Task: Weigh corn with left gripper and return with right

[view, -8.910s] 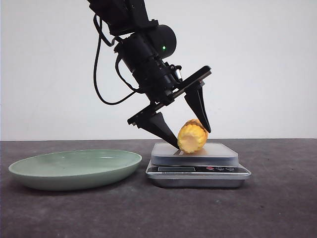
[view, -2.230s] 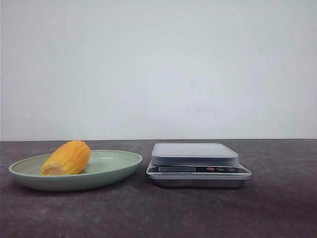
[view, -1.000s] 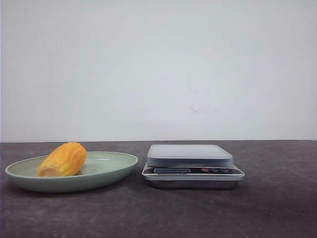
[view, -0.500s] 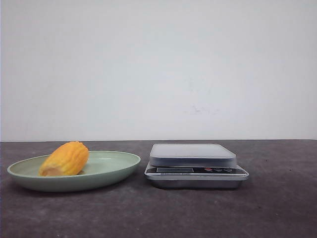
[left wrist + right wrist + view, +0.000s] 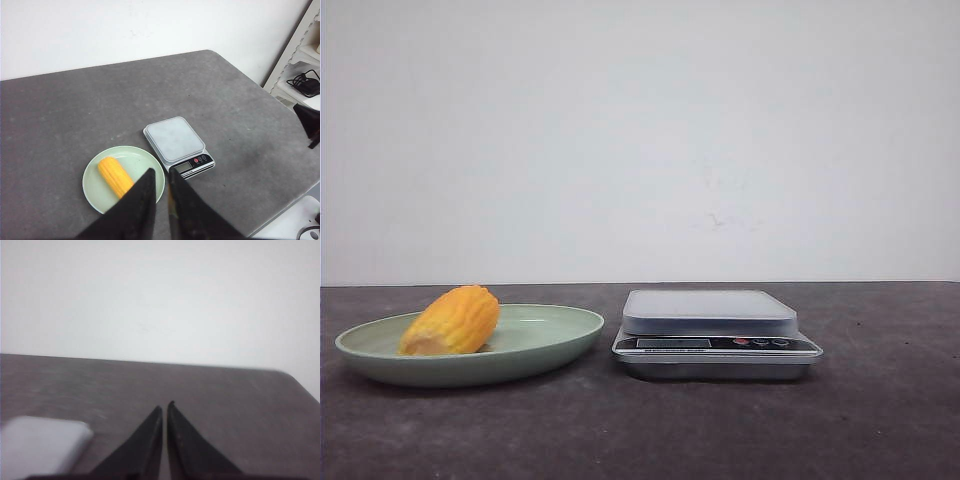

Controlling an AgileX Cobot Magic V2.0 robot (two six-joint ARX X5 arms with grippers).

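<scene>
The corn [image 5: 452,321], a stubby yellow-orange cob piece, lies in the pale green plate [image 5: 540,345] at the left; the left wrist view shows it [image 5: 114,175] in the plate [image 5: 97,187] too. The silver kitchen scale [image 5: 710,312] stands bare to the right of the plate and also shows in the left wrist view [image 5: 174,140]. My left gripper [image 5: 161,172] is shut and empty, high above the table over the plate's near edge. My right gripper [image 5: 165,407] is shut and empty, well above bare table to the right of the scale [image 5: 40,445]. Neither gripper shows in the front view.
The dark grey table [image 5: 880,420] runs out to a rounded far corner in the left wrist view [image 5: 210,52]. White shelves with cables [image 5: 300,75] stand beyond the table's right side. A white wall lies behind.
Much earlier a gripper held the corn on the scale; now the corn lies in the plate and no arm shows. Over the last second the plate and scale only shift slightly in frame.
</scene>
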